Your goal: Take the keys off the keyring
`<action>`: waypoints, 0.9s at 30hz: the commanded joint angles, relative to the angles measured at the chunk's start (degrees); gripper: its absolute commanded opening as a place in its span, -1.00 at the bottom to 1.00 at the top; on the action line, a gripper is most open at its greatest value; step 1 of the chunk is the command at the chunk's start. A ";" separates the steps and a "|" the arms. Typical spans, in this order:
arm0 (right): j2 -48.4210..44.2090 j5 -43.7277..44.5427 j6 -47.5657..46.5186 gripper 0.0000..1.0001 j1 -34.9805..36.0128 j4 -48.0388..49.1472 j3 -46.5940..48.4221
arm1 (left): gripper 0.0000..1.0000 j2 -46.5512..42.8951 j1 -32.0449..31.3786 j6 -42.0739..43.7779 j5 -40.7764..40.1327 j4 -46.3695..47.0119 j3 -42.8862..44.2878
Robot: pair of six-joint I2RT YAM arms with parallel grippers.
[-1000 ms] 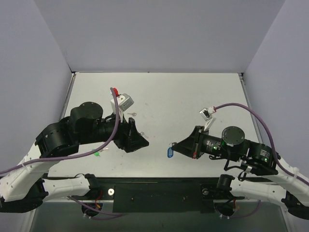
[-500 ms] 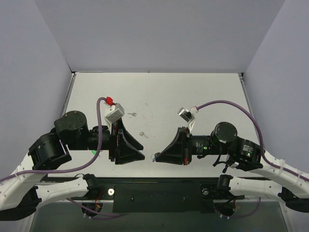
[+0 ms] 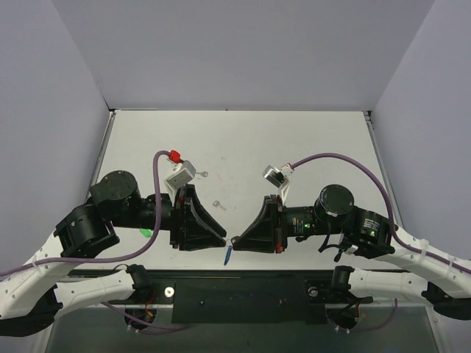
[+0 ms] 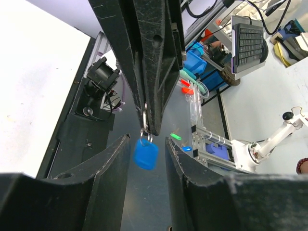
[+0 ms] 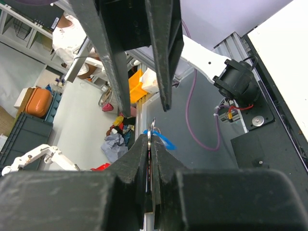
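White counter [image 3: 294, 147], grey walls. Keyring [image 4: 145, 154] hangs at near counter edge, blue tag down; key on it, cannot tell. Right fingers [image 4: 149, 72] clamped on its metal ring from the side. Left fingers [image 4: 108, 163] apart, either side of tag. Small silver key [image 3: 218, 205] lies beyond keyring. Risk: left fingers pinch tag only, pull drags ring from thin grip, keyring drops off counter. Earlier: arms well apart, left fingers wider.

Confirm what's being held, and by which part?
Right gripper pinches the keyring by its metal ring. Left gripper is open, holding nothing.
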 commanded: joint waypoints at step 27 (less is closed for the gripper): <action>-1.48 6.78 -2.25 -1.00 1.36 5.23 1.22 | -1.00 -1.34 0.16 -10.35 0.23 15.80 -8.24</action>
